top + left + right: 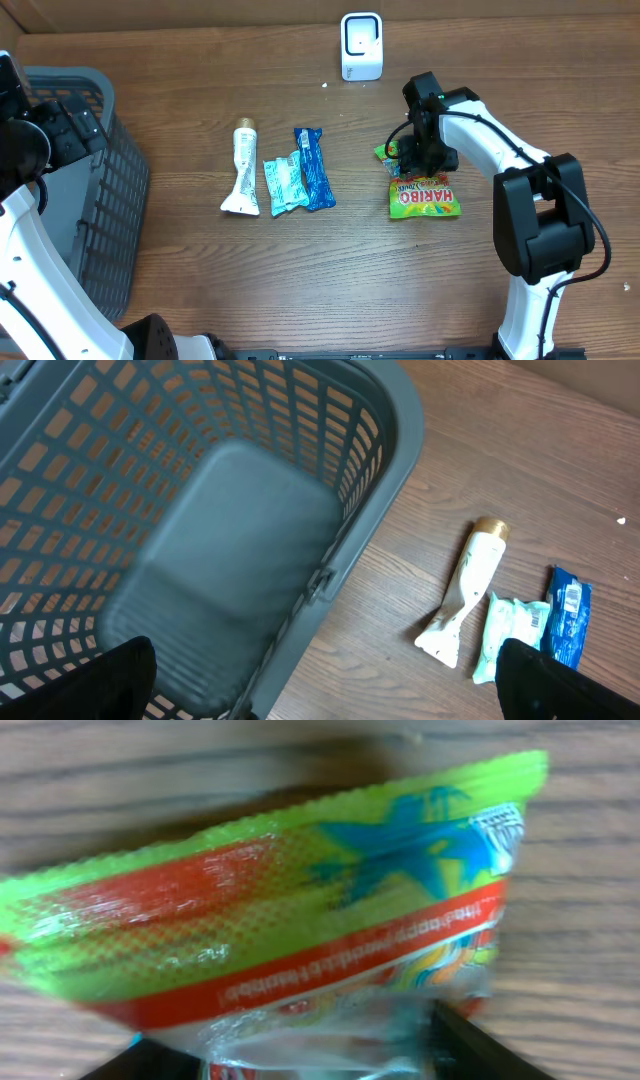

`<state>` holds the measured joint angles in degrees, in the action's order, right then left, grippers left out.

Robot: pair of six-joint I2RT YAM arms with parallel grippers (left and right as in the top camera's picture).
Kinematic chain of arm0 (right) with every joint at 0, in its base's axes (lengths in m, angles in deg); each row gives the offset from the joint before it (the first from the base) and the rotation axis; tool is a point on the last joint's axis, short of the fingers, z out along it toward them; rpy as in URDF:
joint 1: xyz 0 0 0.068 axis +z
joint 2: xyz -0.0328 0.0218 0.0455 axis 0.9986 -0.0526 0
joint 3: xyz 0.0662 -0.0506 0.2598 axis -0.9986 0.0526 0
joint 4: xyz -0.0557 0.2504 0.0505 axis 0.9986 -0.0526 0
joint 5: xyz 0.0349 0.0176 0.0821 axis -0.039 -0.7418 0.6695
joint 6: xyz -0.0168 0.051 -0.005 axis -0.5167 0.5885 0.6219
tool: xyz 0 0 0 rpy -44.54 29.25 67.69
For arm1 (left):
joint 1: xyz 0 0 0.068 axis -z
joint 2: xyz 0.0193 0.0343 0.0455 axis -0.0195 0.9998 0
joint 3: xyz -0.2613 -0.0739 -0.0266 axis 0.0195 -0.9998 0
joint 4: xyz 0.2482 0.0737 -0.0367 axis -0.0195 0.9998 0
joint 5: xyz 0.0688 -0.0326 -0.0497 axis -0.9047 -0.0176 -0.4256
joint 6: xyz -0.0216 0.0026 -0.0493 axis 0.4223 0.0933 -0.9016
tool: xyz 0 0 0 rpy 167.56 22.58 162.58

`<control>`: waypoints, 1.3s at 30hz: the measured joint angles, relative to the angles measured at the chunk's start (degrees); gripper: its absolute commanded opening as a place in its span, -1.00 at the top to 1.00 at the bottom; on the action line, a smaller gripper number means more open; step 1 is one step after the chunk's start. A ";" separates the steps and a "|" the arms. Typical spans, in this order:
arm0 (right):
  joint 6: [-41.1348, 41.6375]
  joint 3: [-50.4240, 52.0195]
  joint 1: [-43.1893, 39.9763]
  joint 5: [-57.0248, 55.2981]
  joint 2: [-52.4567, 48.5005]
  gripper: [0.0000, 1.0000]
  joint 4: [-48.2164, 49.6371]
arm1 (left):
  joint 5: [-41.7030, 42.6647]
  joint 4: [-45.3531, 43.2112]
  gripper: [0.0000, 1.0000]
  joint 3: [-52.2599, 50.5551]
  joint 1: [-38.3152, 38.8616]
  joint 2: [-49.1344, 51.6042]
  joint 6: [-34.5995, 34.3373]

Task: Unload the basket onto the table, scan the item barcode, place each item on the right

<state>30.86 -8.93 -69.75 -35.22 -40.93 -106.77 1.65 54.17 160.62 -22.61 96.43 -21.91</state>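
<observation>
A green, red and yellow Haribo bag [424, 196] lies on the wooden table at centre right. My right gripper [418, 160] is down on the bag's far end. In the right wrist view the bag [280, 910] fills the frame. Its clear crumpled end sits between the dark fingers [470, 1045] of that gripper [300, 1055], which is closing on it. A barcode shows on the bag. The white scanner [361, 46] stands at the back of the table. My left gripper [325, 690] hangs wide open and holds nothing, over the basket.
A grey plastic basket [110, 200] stands at the left edge, seen from above in the left wrist view [390, 420]. A white tube [243, 170], a teal packet [284, 182] and a blue packet [314, 168] lie side by side mid-table. The Haribo bag's green far end shows beside the right gripper.
</observation>
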 measured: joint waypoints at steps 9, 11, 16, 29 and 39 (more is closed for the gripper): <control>1.05 1.60 -0.22 -0.26 1.25 0.93 0.31 | 0.00 0.00 -1.00 0.00 0.00 0.00 0.00; 1.05 1.01 -0.22 -0.24 1.11 0.93 -0.79 | -0.02 0.02 -0.99 0.00 0.00 0.00 0.00; 0.92 -4.46 -0.15 1.20 -1.03 0.93 -7.96 | -0.02 0.02 -0.99 0.00 0.00 0.00 0.00; -3.50 -32.44 0.11 5.16 -2.08 0.93 -16.81 | -0.02 0.00 -0.99 0.00 0.00 0.00 0.00; -4.24 -46.58 0.13 2.64 -2.08 0.93 -12.44 | -0.02 0.02 -0.99 0.00 0.00 0.00 0.00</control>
<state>26.62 -55.50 -69.62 -32.58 -43.01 -119.21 1.63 54.20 160.62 -22.61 96.43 -21.91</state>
